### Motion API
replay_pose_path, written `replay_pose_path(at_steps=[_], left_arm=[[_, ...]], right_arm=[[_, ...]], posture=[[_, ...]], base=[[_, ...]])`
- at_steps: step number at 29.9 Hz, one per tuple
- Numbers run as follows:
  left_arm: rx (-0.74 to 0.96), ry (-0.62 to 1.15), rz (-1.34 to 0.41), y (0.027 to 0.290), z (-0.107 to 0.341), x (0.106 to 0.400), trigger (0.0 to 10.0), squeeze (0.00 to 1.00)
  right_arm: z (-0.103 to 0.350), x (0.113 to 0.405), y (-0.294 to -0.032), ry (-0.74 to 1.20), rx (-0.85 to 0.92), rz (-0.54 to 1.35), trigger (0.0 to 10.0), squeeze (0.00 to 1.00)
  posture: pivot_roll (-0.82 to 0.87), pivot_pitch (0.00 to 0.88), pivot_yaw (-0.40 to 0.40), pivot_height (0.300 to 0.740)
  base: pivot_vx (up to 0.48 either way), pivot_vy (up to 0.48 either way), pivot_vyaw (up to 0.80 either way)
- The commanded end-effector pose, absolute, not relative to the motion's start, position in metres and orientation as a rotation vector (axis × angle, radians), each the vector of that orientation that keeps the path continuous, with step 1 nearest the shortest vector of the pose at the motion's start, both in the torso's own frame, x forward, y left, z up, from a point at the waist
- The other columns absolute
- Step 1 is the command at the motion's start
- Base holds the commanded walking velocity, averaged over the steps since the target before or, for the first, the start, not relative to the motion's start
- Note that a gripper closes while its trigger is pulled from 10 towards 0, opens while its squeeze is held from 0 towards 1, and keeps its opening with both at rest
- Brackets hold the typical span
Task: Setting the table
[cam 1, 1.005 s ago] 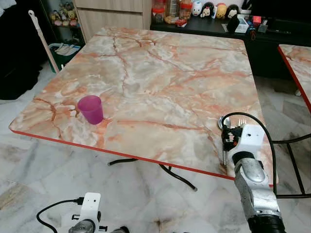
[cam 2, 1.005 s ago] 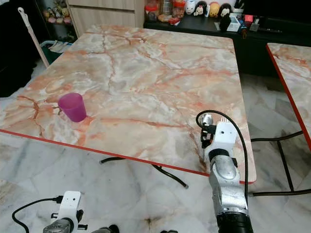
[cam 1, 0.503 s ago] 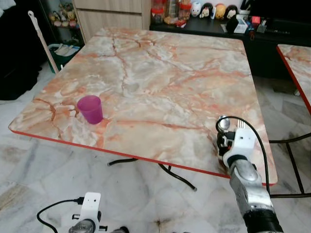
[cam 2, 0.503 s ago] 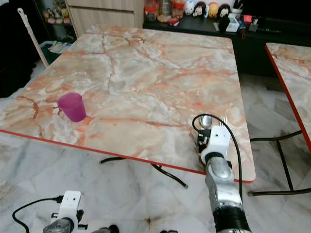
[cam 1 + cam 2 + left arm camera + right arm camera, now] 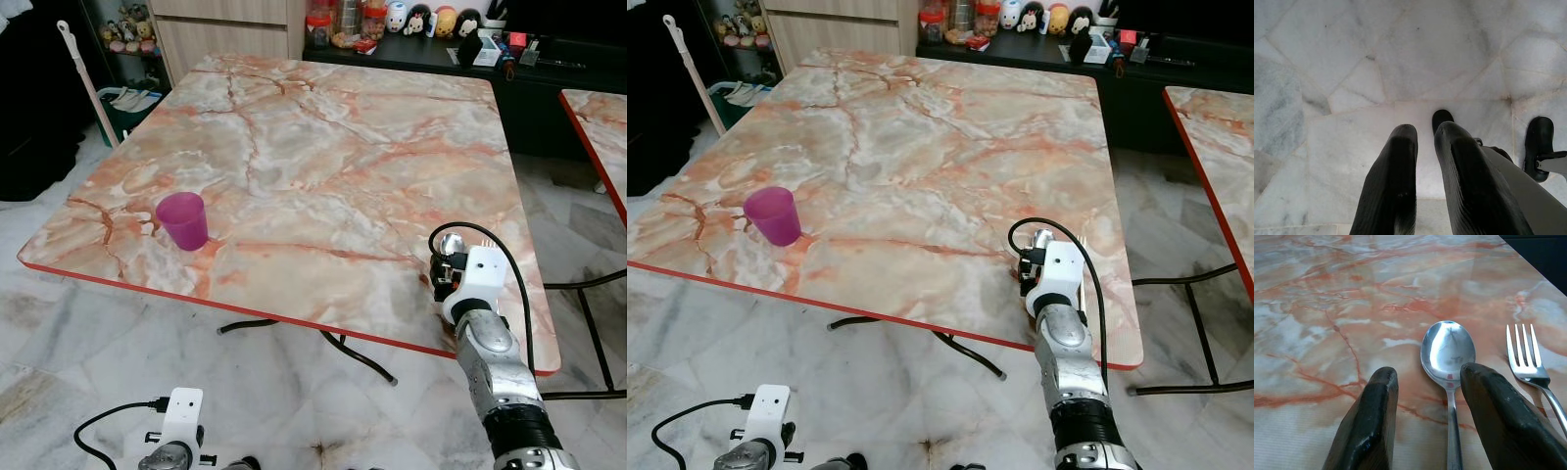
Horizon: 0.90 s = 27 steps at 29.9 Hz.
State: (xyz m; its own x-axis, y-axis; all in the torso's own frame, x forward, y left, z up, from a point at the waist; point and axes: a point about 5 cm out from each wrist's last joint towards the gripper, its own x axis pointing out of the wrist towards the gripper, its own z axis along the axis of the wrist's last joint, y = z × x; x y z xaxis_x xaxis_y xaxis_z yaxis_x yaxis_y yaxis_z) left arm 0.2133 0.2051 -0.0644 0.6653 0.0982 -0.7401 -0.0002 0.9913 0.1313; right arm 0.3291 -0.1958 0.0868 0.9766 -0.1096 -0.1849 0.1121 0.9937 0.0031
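Steel spoon [image 5: 1448, 352] lay flat on the marble worktop [image 5: 323, 157] near its right front edge, between the spread fingers of the right tool [image 5: 1427, 421], untouched by either. A fork [image 5: 1528, 363] lay just beside it.

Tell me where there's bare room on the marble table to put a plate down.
The orange-veined marble table is bare across its middle and far half, and between the purple plastic cup near the front left edge and the cutlery. It is crowded only at the front right corner, where the right gripper straddles the silver metal spoon beside the silver metal fork.
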Motion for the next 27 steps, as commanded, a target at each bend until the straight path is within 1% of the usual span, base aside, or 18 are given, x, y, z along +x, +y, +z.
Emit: replay_pose_path(at_steps=[1,7,14,20,27], left_arm=[[0.13,0.862,0.053,0.206,-0.067,0.21,10.0,0.0],[0.128,0.863,0.052,0.207,-0.067,0.209,10.0,0.0],[0.126,0.868,0.05,0.207,-0.067,0.208,10.0,0.0],[0.13,0.867,0.05,0.207,-0.067,0.208,10.0,0.0],[0.13,0.869,0.048,0.207,-0.068,0.208,10.0,0.0]], right_arm=[[0.085,0.33,-0.195,0.19,0.033,-0.117,10.0,0.0],[0.083,0.329,-0.196,0.201,0.035,-0.149,10.0,0.0],[0.074,0.329,-0.203,0.284,0.07,-0.209,10.0,0.0],[0.077,0.333,-0.2,0.272,0.099,-0.192,10.0,0.0],[0.076,0.334,-0.197,0.29,0.093,-0.181,10.0,0.0]], posture=[[0.01,0.152,-0.02,0.74],[0.02,0.154,-0.019,0.74],[0.02,0.154,-0.019,0.74],[0.02,0.152,-0.019,0.74],[0.02,0.154,-0.02,0.74]], base=[[0.0,0.0,0.0],[0.0,0.0,0.0],[0.0,0.0,0.0],[0.0,0.0,0.0],[0.0,0.0,0.0]])
